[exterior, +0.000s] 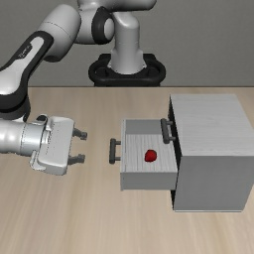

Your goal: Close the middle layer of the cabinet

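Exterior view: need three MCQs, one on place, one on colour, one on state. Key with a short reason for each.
1. Place: where is the small object relative to the cabinet?
A. on its top
B. in its pulled-out drawer
C. behind it

2. Colour: the object is
A. red
B. blue
C. green

3. State: how does the gripper stand to the drawer's handle?
A. shut on it
B. open, short of it
C. open, past it and inside the drawer

Key:
1 B, the object sits on the drawer's floor, and the drawer projects from the cabinet toward the exterior view's left.
2 A, it is a plain red blob against the grey drawer.
3 B, the fingers are spread apart, with a gap of bare table between them and the handle.
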Motion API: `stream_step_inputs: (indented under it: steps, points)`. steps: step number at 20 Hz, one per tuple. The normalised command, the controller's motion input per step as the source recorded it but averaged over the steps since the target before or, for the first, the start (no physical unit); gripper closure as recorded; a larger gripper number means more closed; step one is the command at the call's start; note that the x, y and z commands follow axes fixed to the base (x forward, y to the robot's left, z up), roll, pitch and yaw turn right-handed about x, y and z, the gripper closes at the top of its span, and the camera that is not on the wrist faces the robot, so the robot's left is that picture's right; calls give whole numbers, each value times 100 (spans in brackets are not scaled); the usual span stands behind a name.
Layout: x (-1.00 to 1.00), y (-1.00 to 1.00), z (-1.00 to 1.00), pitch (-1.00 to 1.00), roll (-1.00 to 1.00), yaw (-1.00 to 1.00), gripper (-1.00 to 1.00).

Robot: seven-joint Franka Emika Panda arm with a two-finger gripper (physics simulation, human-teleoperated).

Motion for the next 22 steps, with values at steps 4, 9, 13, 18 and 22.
stream_step_inputs:
  steps: [4, 9, 13, 18, 22]
  points:
    - [0, 75, -25, 0, 0, 0, -100]
    - [0, 100, 0, 0, 0, 0, -100]
    - [0, 100, 0, 0, 0, 0, -100]
    - [0, 100, 0, 0, 0, 0, -100]
    - [0, 100, 0, 0, 0, 0, -100]
